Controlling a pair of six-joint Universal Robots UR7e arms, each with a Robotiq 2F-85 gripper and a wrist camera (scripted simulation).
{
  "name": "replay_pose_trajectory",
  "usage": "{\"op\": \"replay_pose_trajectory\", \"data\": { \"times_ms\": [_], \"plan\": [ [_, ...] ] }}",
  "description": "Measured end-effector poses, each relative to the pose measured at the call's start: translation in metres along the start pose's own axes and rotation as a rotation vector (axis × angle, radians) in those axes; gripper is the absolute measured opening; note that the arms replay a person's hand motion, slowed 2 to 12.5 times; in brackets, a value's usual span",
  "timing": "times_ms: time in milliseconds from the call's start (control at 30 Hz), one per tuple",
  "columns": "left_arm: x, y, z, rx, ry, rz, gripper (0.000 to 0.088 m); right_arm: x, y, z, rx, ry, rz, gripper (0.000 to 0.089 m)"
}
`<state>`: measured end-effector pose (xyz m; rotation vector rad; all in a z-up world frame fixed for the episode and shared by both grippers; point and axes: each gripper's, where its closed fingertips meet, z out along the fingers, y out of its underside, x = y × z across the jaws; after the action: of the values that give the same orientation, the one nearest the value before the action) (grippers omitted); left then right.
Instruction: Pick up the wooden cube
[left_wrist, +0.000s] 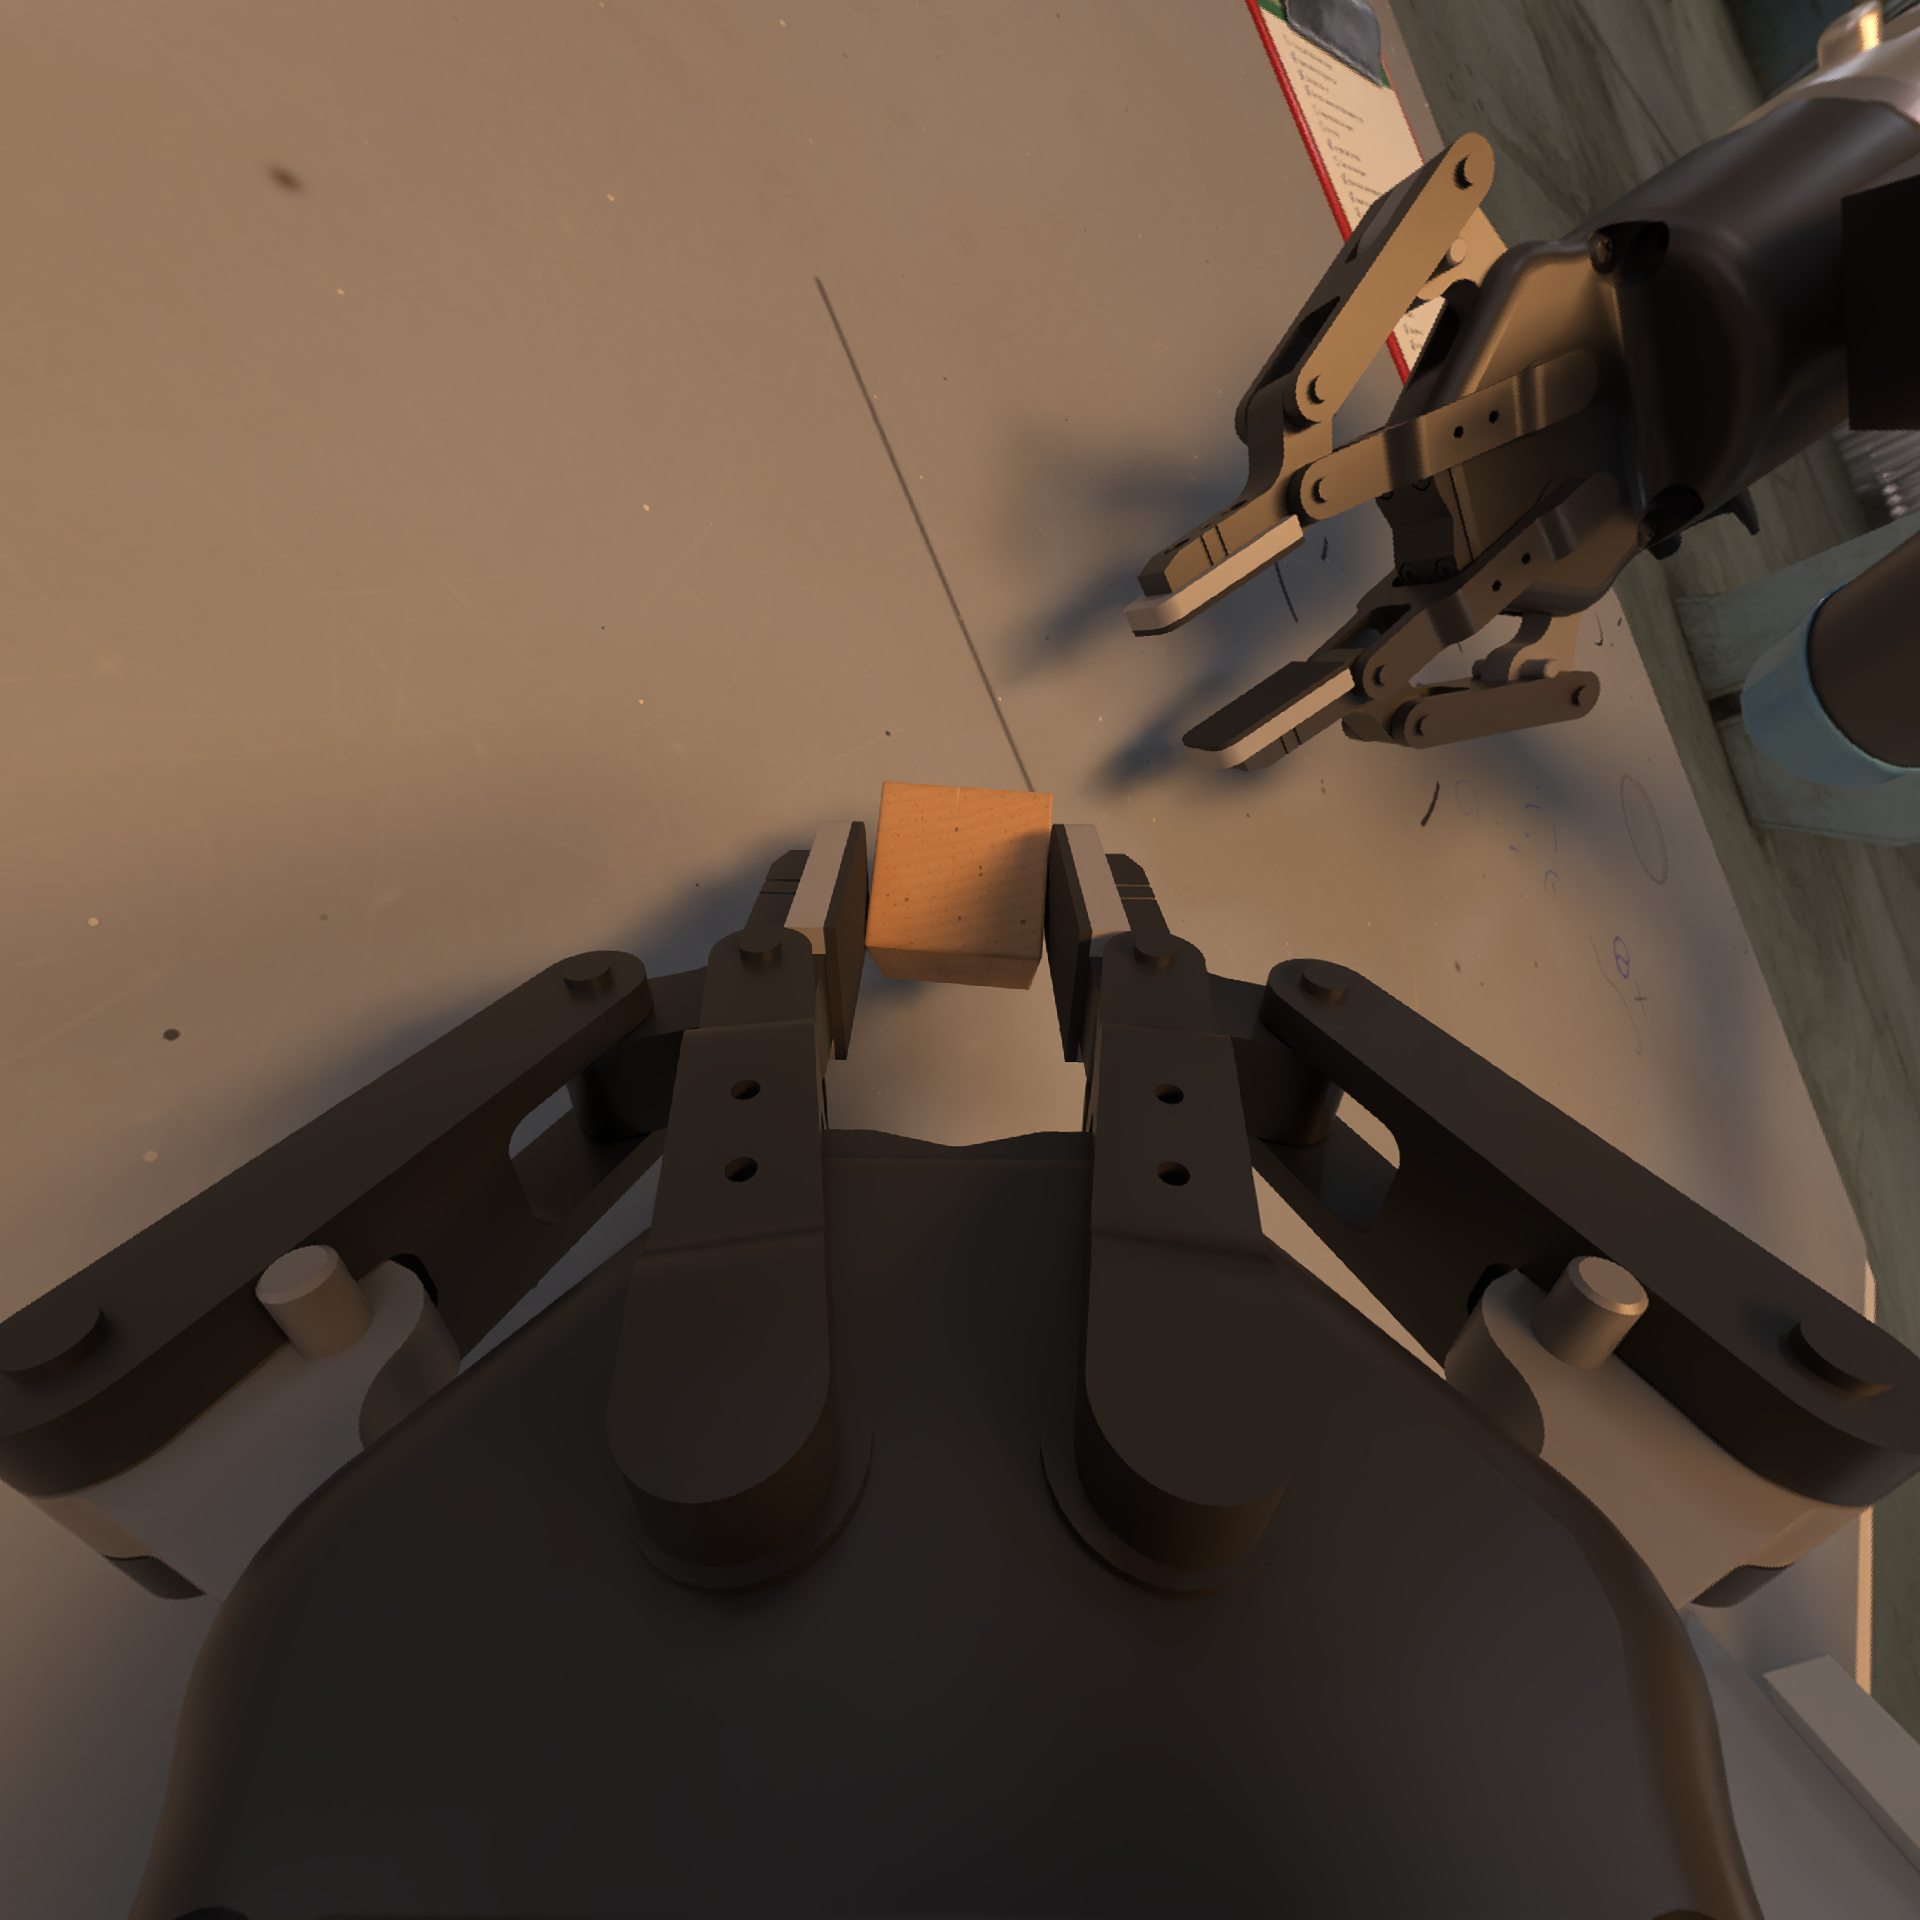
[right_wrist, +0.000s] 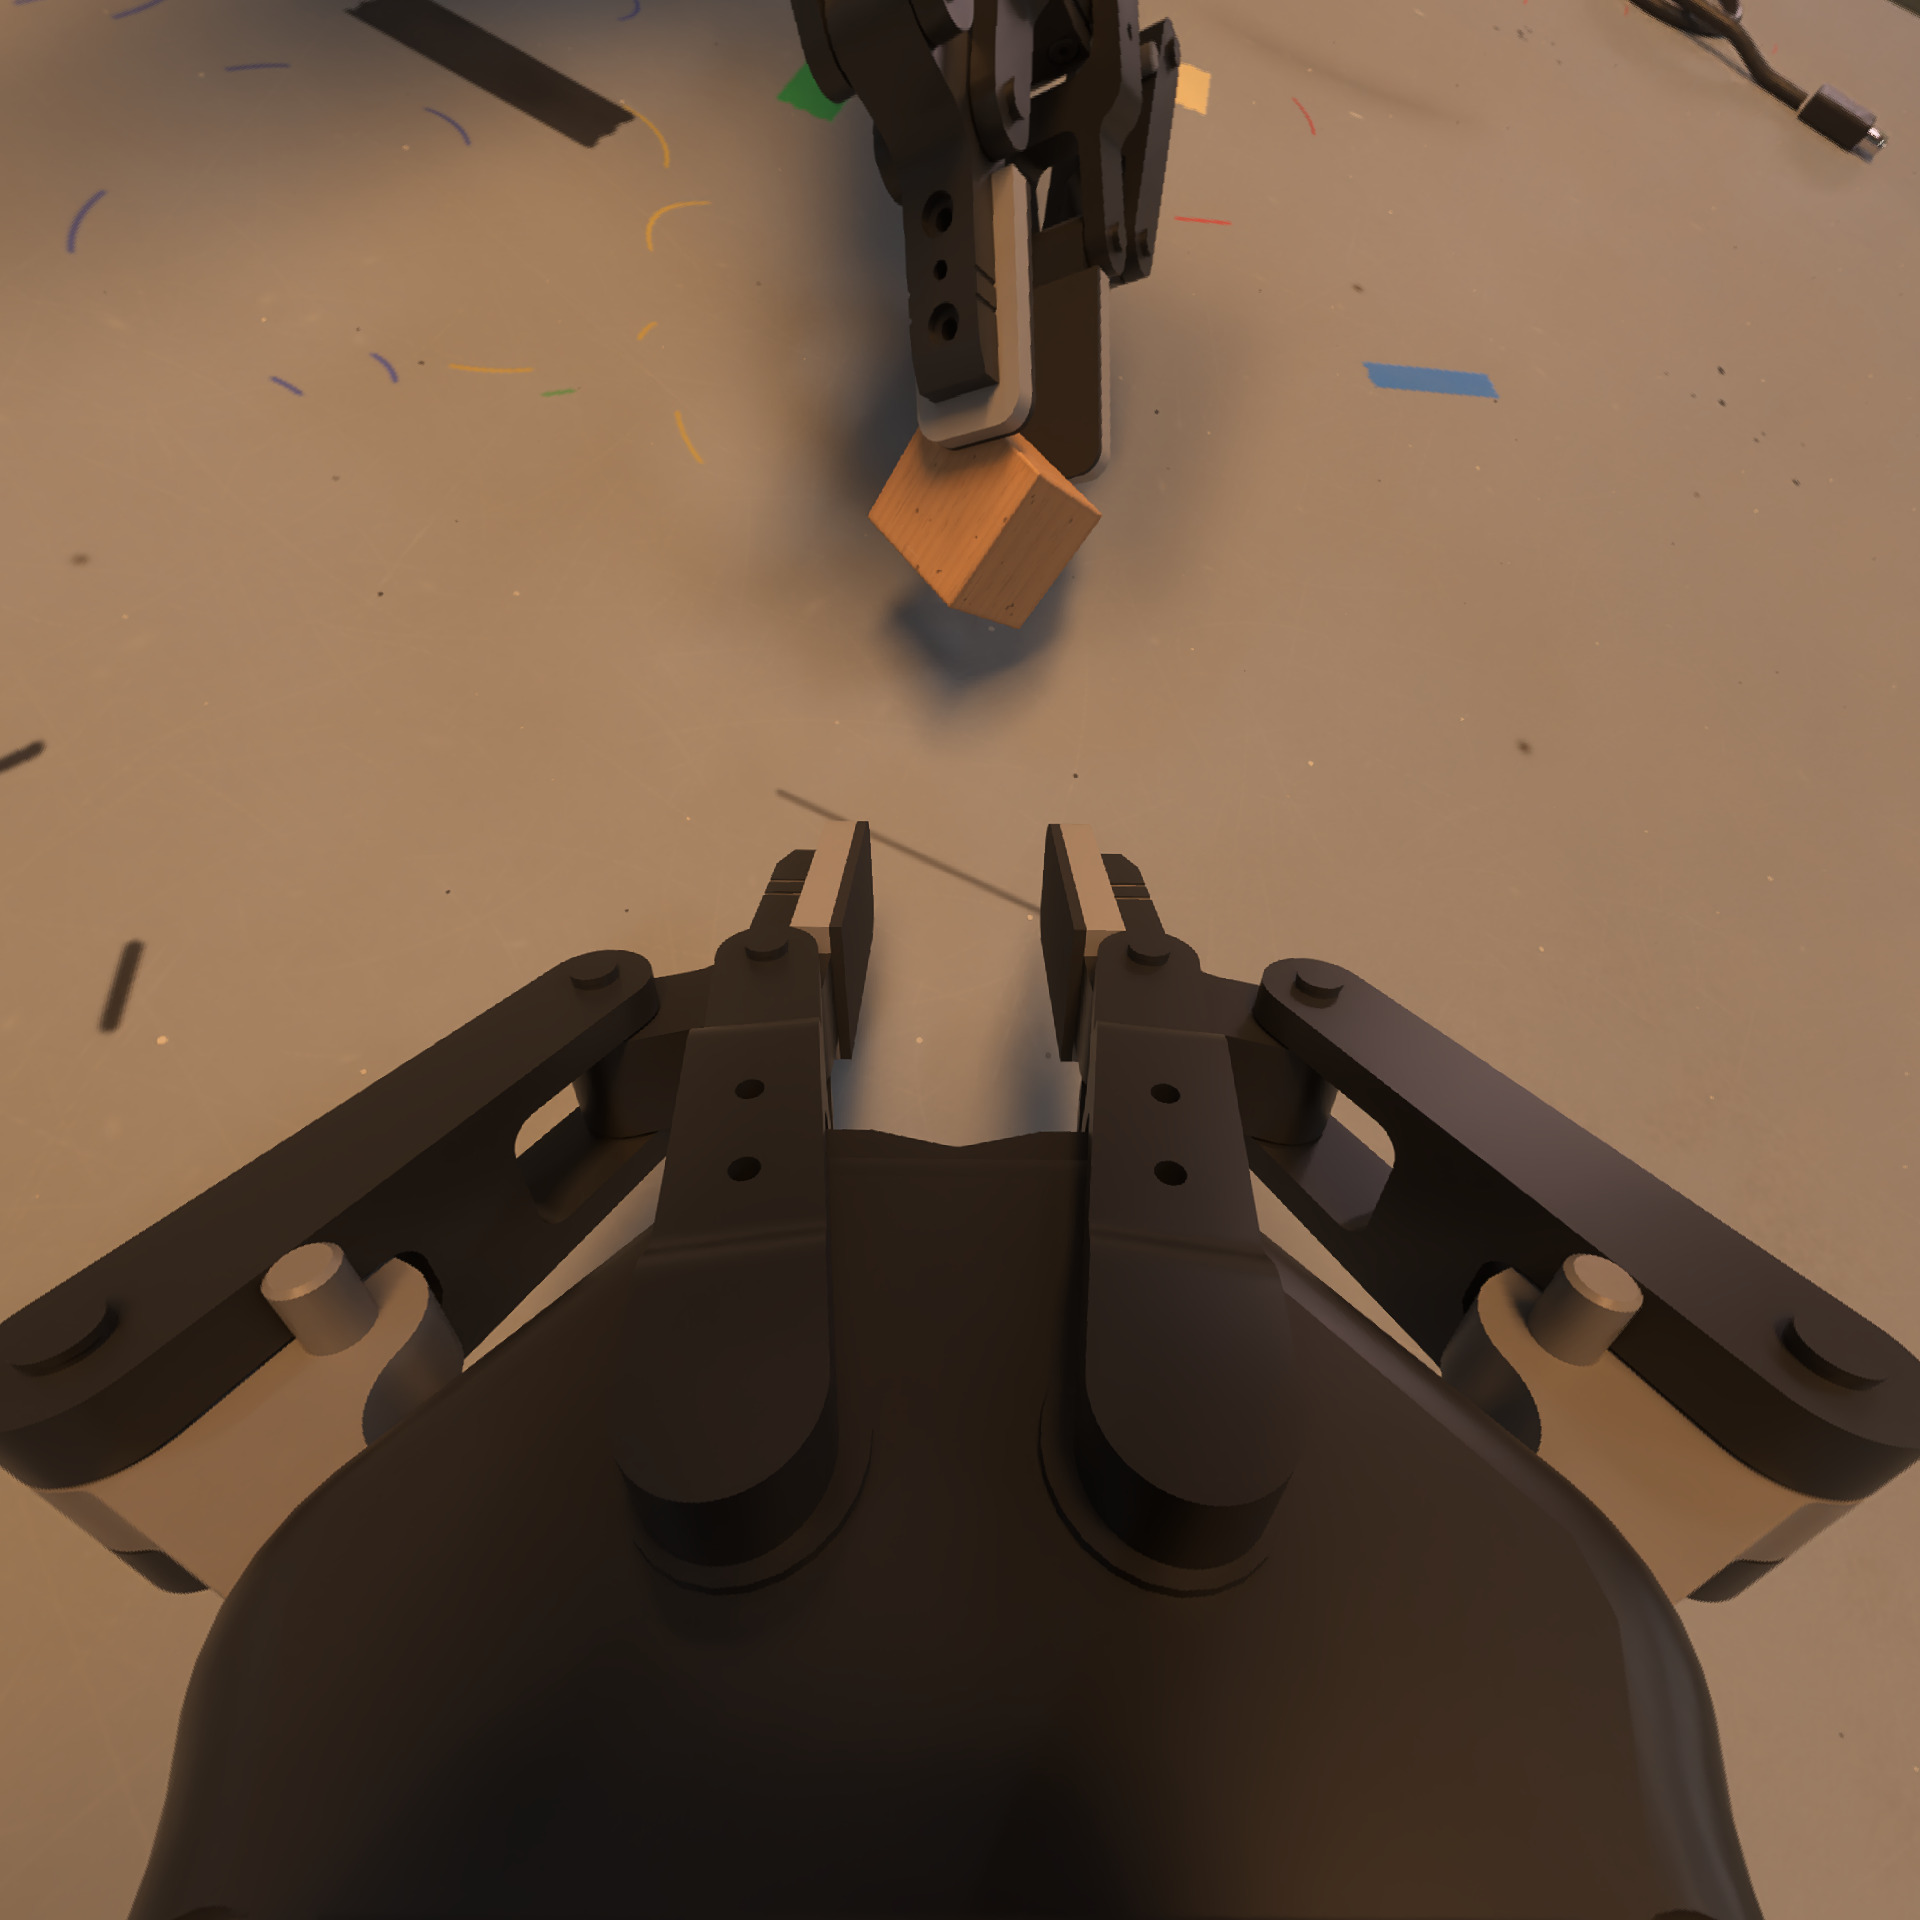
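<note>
The wooden cube (left_wrist: 956, 883) is a small orange-brown block held between the pads of my left gripper (left_wrist: 956, 868), which is shut on it. In the right wrist view the cube (right_wrist: 982, 530) is tilted and hangs a little above the tan table, with its shadow beneath it. The left gripper (right_wrist: 1023, 447) grips it from above there. My right gripper (right_wrist: 956, 868) is open and empty, with bare table between its pads, a short way from the cube. It also shows in the left wrist view (left_wrist: 1179, 675), to the right of the cube and beyond it.
A red-edged printed sheet (left_wrist: 1340, 135) lies near the table's right edge (left_wrist: 1766, 935). Blue tape (right_wrist: 1429, 379), green tape (right_wrist: 805, 94) and a black strip (right_wrist: 488, 73) mark the tabletop. A cable with a plug (right_wrist: 1839, 120) lies at the far right.
</note>
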<state>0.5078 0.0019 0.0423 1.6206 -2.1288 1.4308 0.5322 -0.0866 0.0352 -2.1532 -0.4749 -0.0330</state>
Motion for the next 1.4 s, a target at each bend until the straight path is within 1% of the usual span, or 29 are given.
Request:
{"op": "replay_pose_trajectory", "data": {
  "times_ms": [333, 533, 767, 1033, 1200, 1400],
  "plan": [
    [-0.002, -0.002, -0.001, 0.0, -0.034, -0.025, 0.0312, 0.005, -0.001, -0.001, 0.01, 0.005, 0.096, 0.0295],
    [-0.001, -0.005, -0.001, 0.008, -0.045, -0.028, 0.0312, 0.008, -0.006, -0.003, 0.033, 0.01, 0.129, 0.0295],
    [-0.002, -0.008, -0.001, 0.009, -0.064, -0.029, 0.0312, 0.013, -0.006, -0.003, 0.042, 0.024, 0.184, 0.0295],
    [-0.002, -0.01, 0.001, 0.007, -0.077, -0.033, 0.0312, 0.018, -0.005, -0.006, 0.062, 0.022, 0.23, 0.0294],
    [-0.001, -0.012, 0.003, 0.022, -0.078, -0.044, 0.0312, 0.023, -0.003, -0.008, 0.066, 0.027, 0.266, 0.0293],
    [-0.001, -0.015, 0.006, 0.041, -0.08, -0.053, 0.0312, 0.029, 0.003, -0.01, 0.056, 0.044, 0.291, 0.0293]
  ]
}}
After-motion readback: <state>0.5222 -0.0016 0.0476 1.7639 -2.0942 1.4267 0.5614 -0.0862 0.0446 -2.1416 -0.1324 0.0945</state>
